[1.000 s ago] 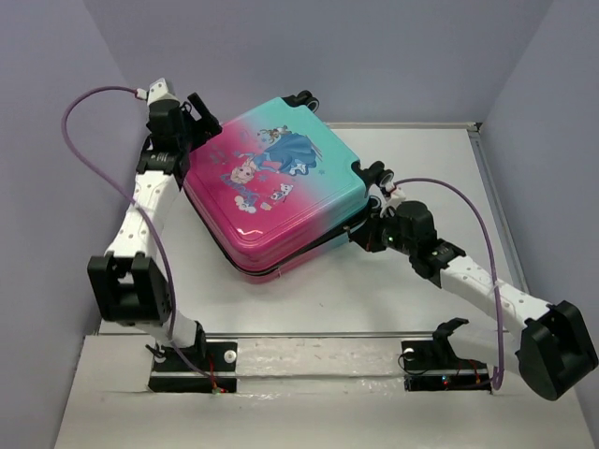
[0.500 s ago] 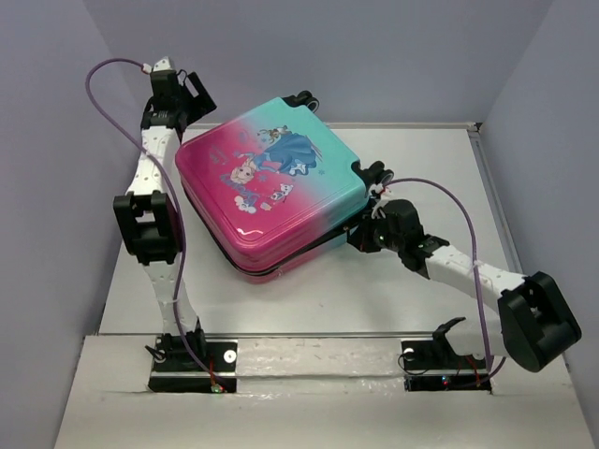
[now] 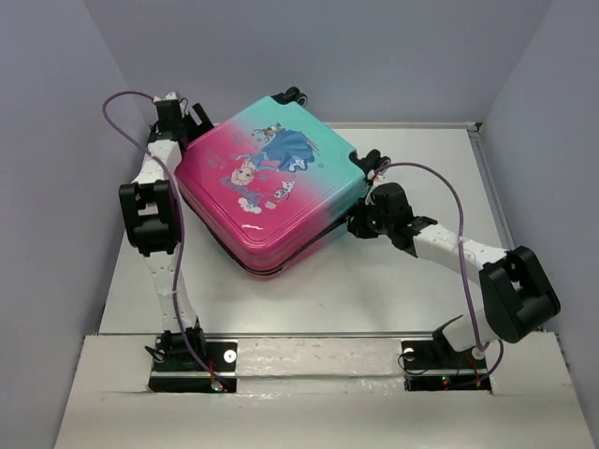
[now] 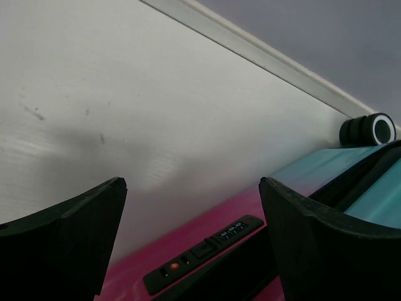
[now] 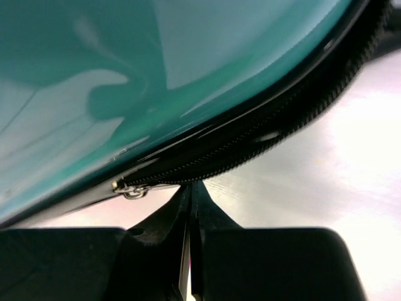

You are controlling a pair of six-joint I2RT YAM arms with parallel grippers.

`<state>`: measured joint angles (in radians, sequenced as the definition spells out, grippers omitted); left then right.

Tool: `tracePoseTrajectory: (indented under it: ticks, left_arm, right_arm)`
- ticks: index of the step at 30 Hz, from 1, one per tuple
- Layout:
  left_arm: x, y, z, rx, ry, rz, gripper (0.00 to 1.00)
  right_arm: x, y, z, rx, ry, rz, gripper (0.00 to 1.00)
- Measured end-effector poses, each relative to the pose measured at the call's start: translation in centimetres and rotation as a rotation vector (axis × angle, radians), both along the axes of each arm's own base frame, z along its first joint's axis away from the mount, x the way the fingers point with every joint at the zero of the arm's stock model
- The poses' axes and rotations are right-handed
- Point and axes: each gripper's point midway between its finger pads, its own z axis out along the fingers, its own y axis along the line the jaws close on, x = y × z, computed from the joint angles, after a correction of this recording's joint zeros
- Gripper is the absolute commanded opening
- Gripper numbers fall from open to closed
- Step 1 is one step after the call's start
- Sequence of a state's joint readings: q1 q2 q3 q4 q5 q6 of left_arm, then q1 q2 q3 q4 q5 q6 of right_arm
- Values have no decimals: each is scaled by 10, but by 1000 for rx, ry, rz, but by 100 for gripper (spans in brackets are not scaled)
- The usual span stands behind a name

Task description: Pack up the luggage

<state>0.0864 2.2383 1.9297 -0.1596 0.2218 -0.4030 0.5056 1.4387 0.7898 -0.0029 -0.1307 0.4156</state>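
The luggage [image 3: 281, 201], a pink-to-teal hard-shell case with a cartoon princess print, lies flat in the middle of the table, printed side up. My left gripper [image 3: 187, 126] hangs open at its back left corner. In the left wrist view the gripper [image 4: 191, 185] straddles the pink side [image 4: 207, 226], above the black combination lock [image 4: 207, 254], gripping nothing. My right gripper [image 3: 357, 224] is shut at the case's right edge. Its tips [image 5: 191, 186] touch the black zipper track [image 5: 263, 135] under the teal shell [image 5: 156, 75]. A metal zipper ring [image 5: 133, 190] sits just left of them.
Black wheels stick out at the case's back corner [image 3: 290, 95] and right corner [image 3: 367, 159]; one wheel [image 4: 369, 130] shows in the left wrist view. A raised rim [image 3: 421, 124] and grey walls bound the table. Purple cables loop off both arms.
The left arm has come down at the case's far left corner. The right arm has come down a little at the right edge. The case has shifted slightly left and back.
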Motion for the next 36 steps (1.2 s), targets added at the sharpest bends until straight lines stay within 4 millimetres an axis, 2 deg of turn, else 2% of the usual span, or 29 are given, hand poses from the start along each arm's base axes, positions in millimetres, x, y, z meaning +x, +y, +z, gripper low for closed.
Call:
tracePoseTrajectory:
  ticks: [2,8,11,12,13,15,17,19,20,21,23,24,25,26,27,28,29,31,32,33,34,36]
  left_arm:
    - [-17,7,-5,-16,12,26,99]
    - [-62,18,0,-35,-12,115,99]
    - [-89,16,6,-51,-5,134,99]
    - [-94,14,12,-51,-9,133,99]
    - [-97,13,19,-50,-18,132,99]
    - [-103,10,45,-52,-59,127,99]
    - [-110,2,74,-52,-103,111,99]
    - [-118,-4,117,-44,-173,105,99]
    - [-123,-7,146,-40,-229,103,99]
    - [-131,-10,176,-35,-293,100,99]
    - [-149,-11,224,-27,-400,100,99]
    - [-169,-13,256,-21,-476,97,99]
    - [-181,-16,271,-15,-524,95,99]
    - [-206,-23,289,-11,-581,82,99]
    - [-230,-35,296,-12,-616,52,99]
    - [-244,-49,294,-21,-633,12,99]
    - [-262,-69,284,-37,-636,-50,99]
    - [-305,-112,248,-79,-602,-212,99]
    - [-326,-127,219,-97,-560,-282,99]
    - [-341,-136,199,-109,-523,-327,99]
    - [-358,-144,171,-124,-467,-375,99]
    - [-379,-153,135,-146,-384,-435,99]
  right_arm:
    - [14,-5,1,-21,-6,-14,7]
    - [50,-22,5,-29,-9,-51,8]
    - [64,-35,9,-22,-18,-83,30]
    - [68,-39,16,-23,-41,-82,45]
    - [69,-42,20,-34,-56,-84,52]
    - [66,-49,26,-48,-64,-90,66]
    - [60,-51,37,-44,-86,-77,68]
    - [46,-46,57,-5,-132,-35,67]
    - [39,-42,65,18,-150,-18,63]
    - [28,-39,76,48,-178,9,48]
    - [9,-34,81,91,-194,48,29]
    - [-4,-30,79,118,-200,74,23]
    - [-15,-27,74,134,-188,91,18]
    - [-30,-25,63,144,-164,119,18]
    - [-39,-22,56,154,-148,140,23]
    - [-55,-17,44,168,-114,179,28]
    - [-62,-14,39,175,-101,194,35]
    - [-87,0,26,196,-81,275,51]
    - [-92,4,25,203,-78,296,55]
    - [-104,13,22,213,-81,344,58]
    - [-108,18,22,222,-94,367,60]
    - [-113,27,24,243,-126,407,61]
